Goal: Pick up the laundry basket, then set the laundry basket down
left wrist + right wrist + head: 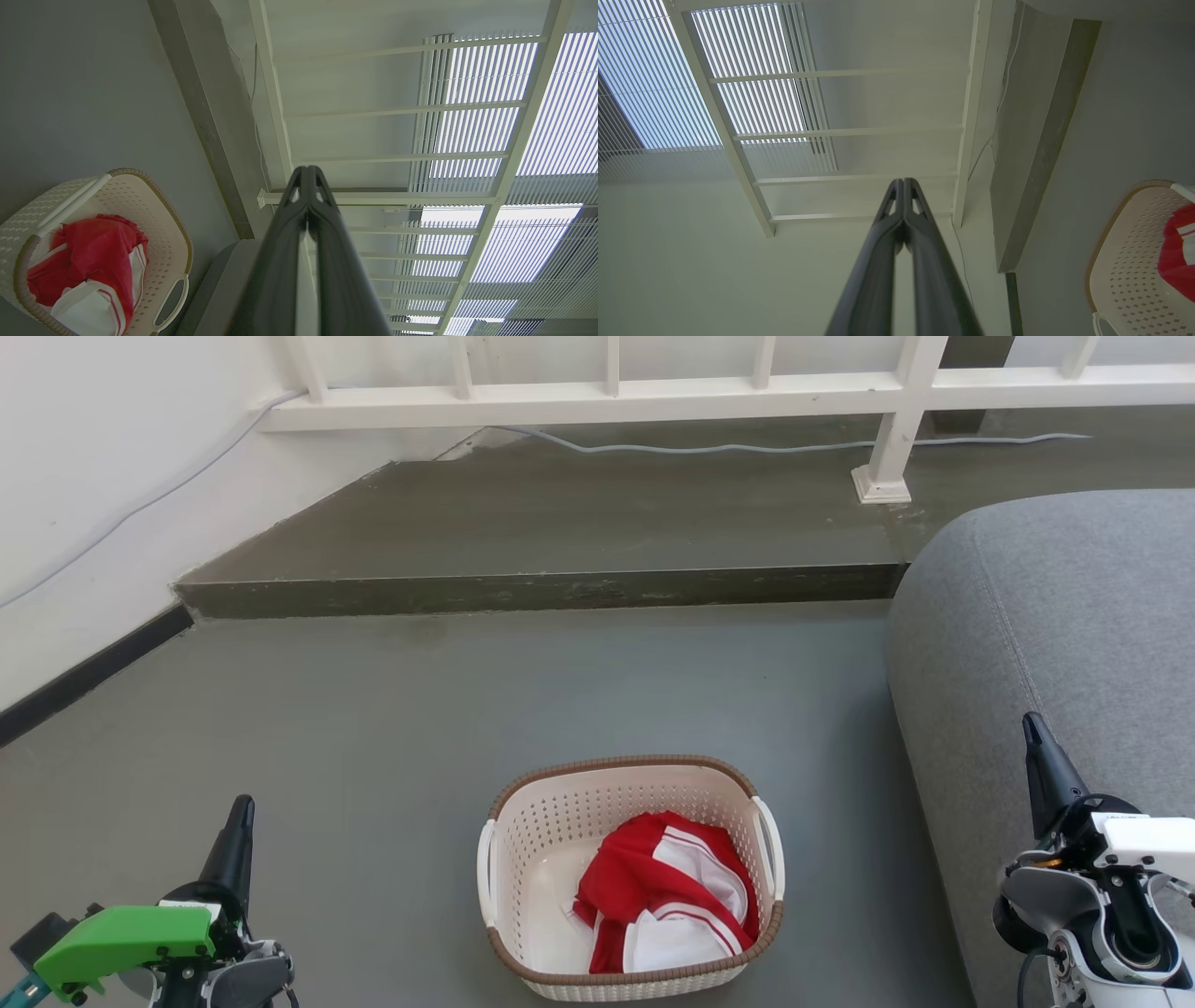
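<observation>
One cream-white perforated plastic laundry basket (597, 803), with a brown woven-look rim and two white side handles (770, 849), sits on the grey floor (373, 709) near one grey fabric sofa (1055, 644). One crumpled red-and-white garment (667, 887) lies inside it. Two claws flank the basket, well apart from it: the left claw (241, 812) and the right claw (1033, 733). Each has its fingers pressed together and holds nothing.

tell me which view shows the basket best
Head view: the whole basket shows from above, with rim, both handles and the red cloth inside. The left wrist view cuts it at the edge; the right wrist view catches one corner.
</observation>
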Robot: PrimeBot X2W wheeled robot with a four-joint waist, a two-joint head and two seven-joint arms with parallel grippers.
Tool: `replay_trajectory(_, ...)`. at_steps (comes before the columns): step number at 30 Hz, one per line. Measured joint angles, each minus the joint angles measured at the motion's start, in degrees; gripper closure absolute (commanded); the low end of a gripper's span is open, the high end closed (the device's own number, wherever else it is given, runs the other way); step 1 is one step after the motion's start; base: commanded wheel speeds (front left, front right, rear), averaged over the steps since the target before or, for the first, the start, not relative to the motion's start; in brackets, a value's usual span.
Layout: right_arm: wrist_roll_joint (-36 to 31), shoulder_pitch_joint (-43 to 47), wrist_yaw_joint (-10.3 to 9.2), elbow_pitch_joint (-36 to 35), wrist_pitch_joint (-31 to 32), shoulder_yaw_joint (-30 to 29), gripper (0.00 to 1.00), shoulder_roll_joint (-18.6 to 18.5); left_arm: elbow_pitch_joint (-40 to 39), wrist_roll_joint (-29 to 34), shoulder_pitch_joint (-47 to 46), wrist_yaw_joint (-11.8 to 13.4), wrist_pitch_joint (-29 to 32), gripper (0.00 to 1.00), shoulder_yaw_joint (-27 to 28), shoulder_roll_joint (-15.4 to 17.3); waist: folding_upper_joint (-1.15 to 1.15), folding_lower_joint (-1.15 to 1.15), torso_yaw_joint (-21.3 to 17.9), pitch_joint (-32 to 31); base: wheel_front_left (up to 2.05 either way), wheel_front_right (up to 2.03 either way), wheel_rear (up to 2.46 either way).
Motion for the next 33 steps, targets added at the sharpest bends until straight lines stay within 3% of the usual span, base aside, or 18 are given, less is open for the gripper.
replay_trajectory(33, 0.0, 0.0, 0.0, 0.0, 0.0, -0.1, 1.0, 0.0, 0.6, 0.0, -0.1, 0.0, 0.2, 1.0, 0.1, 0.0, 0.0, 0.0, 0.0, 0.0, 0.0, 0.0, 0.0)
